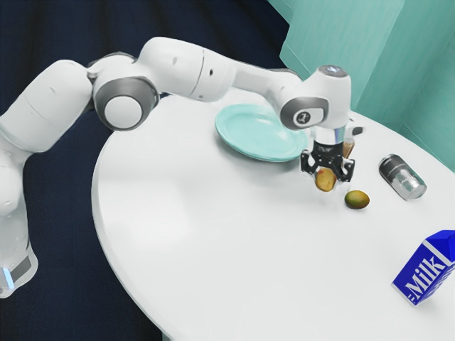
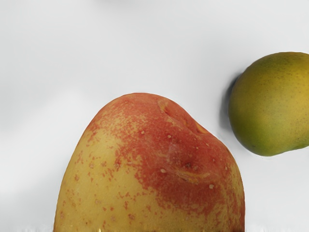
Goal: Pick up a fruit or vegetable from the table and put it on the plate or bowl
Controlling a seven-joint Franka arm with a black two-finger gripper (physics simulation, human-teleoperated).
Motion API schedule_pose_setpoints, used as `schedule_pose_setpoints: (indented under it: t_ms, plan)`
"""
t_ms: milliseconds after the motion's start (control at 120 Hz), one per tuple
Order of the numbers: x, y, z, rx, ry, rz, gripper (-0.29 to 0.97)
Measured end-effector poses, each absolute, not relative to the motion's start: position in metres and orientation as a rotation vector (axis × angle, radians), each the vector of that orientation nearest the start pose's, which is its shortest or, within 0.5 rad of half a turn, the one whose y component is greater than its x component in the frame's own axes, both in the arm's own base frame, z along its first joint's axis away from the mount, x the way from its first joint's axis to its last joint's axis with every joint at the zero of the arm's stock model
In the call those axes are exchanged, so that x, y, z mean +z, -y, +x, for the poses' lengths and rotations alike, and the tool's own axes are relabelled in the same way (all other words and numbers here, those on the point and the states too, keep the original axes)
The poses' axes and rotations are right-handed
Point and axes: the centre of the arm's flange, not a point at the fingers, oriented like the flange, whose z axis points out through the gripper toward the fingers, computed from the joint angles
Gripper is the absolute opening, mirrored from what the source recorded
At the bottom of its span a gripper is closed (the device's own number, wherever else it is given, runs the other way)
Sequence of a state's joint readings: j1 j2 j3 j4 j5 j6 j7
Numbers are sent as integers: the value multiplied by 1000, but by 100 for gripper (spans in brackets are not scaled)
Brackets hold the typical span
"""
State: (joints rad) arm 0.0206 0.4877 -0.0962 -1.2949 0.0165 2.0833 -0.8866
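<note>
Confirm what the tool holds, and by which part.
The tool is shut on the red-and-yellow fruit, gripping its upper end from two sides; the rest hangs below. The green fruit lies apart on the table.

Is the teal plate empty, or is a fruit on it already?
Empty: the round teal plate is bare; the red-and-yellow mango is gripped in the black pincer, beside its rim.

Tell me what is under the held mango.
White table shows around the red mango, with the green mango beside it. The spot right beneath is covered by the fruit.
</note>
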Motion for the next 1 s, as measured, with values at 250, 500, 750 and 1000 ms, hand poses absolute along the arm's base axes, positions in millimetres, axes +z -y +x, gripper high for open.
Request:
schedule_pose_setpoints:
  t_ms: [250, 500, 750, 1000]
  plan:
    - [572, -78, 609, -409, 1726, -2750, 29]
    - [556, -179, 640, -386, 1909, -2641, 27]
    - [535, -218, 647, -331, 1950, -2650, 27]
    - [539, -216, 650, -347, 1892, -2719, 54]
